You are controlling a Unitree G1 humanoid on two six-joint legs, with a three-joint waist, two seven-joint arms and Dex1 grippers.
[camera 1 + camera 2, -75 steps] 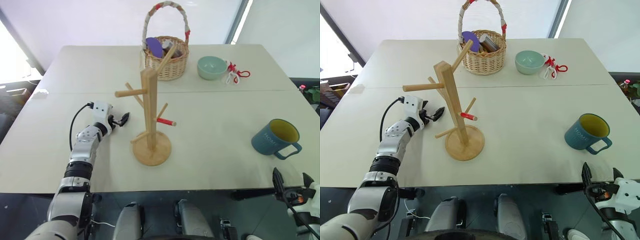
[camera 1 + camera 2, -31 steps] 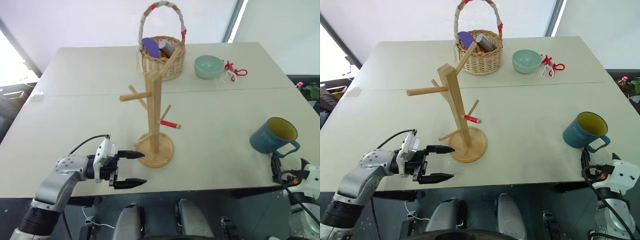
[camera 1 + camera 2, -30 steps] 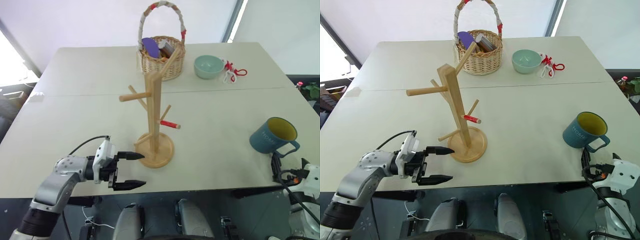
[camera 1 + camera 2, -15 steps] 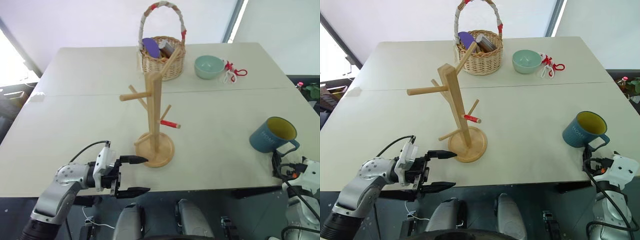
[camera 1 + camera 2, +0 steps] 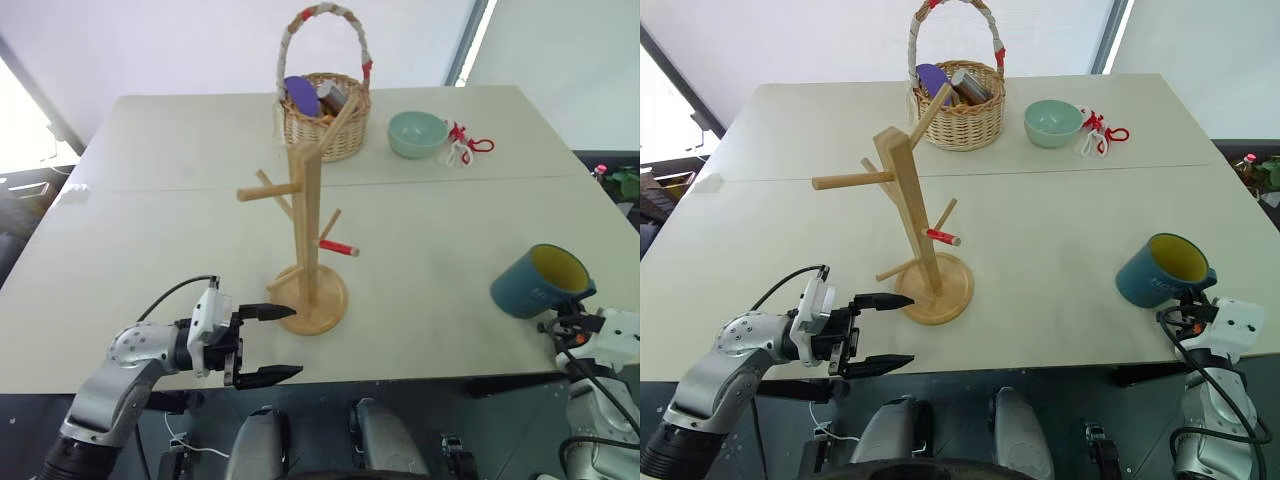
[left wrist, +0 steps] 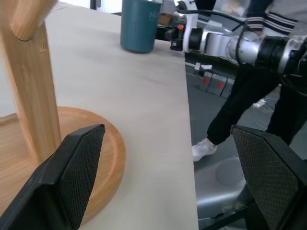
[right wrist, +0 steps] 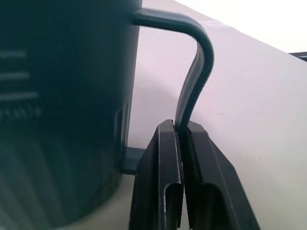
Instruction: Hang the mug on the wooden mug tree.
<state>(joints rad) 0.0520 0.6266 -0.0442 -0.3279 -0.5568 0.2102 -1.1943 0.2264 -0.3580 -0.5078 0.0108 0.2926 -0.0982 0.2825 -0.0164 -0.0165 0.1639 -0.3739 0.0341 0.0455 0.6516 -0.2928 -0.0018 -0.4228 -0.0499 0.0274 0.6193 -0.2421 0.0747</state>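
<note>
the mug (image 5: 1160, 271) sits tilted near the desk's (image 5: 1060, 230) right front edge, the right gripper (image 7: 181, 143) pinched shut on the thin loop of its handle (image 7: 194, 76) (a narrow hold on a heavy cup). it could swing or slip out on the lift, or tip over the edge. the wooden mug tree (image 5: 912, 215) stands well apart at mid-desk, and the left gripper (image 5: 872, 333), jaws wide and empty, waits beside its base; a knock there could shift the tree.
</note>
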